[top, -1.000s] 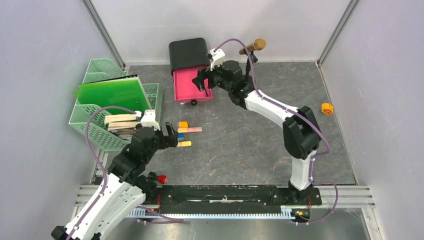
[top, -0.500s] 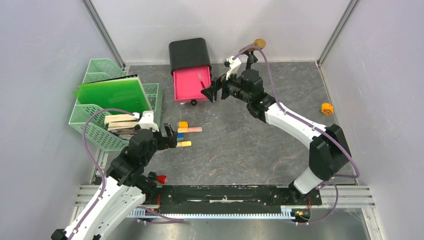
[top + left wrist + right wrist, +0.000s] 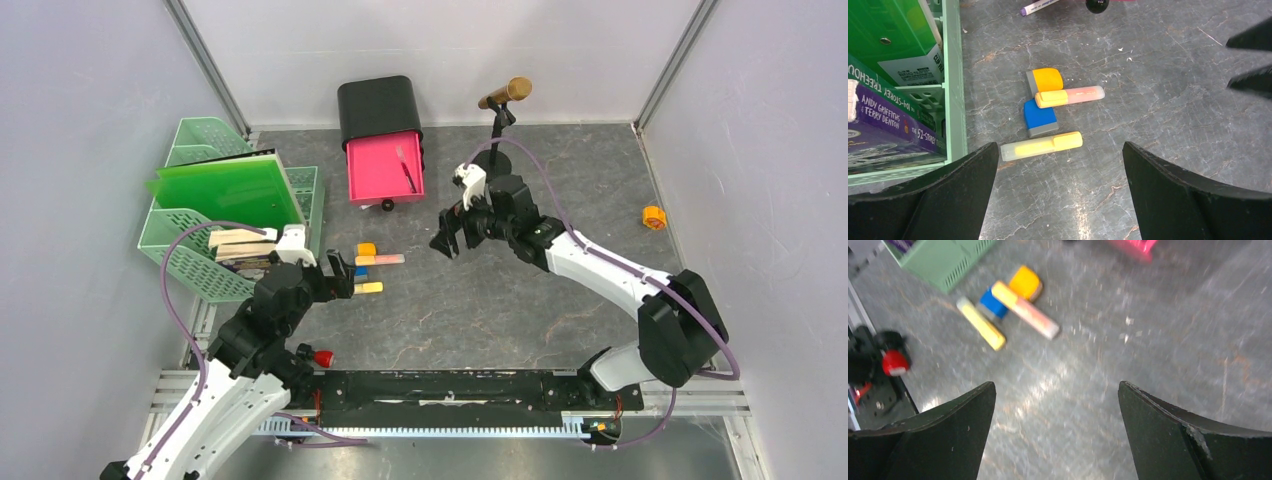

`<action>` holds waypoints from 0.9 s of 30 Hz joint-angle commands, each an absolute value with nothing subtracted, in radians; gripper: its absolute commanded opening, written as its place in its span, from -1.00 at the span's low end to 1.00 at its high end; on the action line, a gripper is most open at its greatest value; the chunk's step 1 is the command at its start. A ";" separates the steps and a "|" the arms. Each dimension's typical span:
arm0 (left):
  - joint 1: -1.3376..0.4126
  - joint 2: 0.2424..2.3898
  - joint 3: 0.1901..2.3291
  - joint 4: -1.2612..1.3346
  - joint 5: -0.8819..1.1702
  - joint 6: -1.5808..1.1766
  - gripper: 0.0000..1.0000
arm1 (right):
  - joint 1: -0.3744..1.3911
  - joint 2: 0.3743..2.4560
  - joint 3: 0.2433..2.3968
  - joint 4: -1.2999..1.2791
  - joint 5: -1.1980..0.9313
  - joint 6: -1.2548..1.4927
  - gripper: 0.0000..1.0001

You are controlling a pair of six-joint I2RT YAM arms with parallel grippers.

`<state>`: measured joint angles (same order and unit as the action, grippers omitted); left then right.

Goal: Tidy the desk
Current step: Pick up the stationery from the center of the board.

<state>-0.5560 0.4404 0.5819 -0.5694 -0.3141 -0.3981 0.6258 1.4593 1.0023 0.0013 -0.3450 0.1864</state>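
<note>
Highlighters (image 3: 380,260) on desk (image 3: 480,310), right of tray (image 3: 175,262)

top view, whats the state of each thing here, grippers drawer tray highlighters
left gripper: open, empty, well above the desk
right gripper: open, empty, above the desk
pink drawer: pulled out, pen lying inside
green tray: holds a green folder and books
yellow highlighter: lying flat on the desk
pink highlighter: lying flat on the desk
</note>
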 commanded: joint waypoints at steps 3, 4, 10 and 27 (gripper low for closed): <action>-0.575 0.434 0.575 -0.538 -0.326 -0.380 0.99 | 0.623 1.403 0.875 -0.133 -0.380 0.069 0.96; -0.577 0.436 0.578 -0.538 -0.324 -0.378 0.99 | 0.624 1.401 0.857 -0.139 -0.379 0.055 0.96; -0.588 0.450 0.580 -0.540 -0.326 -0.378 0.99 | 0.645 1.438 0.804 -0.166 -0.376 0.022 0.96; -0.601 0.447 0.582 -0.540 -0.350 -0.374 0.99 | 0.927 1.741 1.029 -0.235 -0.232 -0.098 0.94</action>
<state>-0.5941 0.4458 0.5819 -0.5697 -0.3153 -0.3981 0.9062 1.7092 0.9592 -0.2424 -0.2718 -0.0593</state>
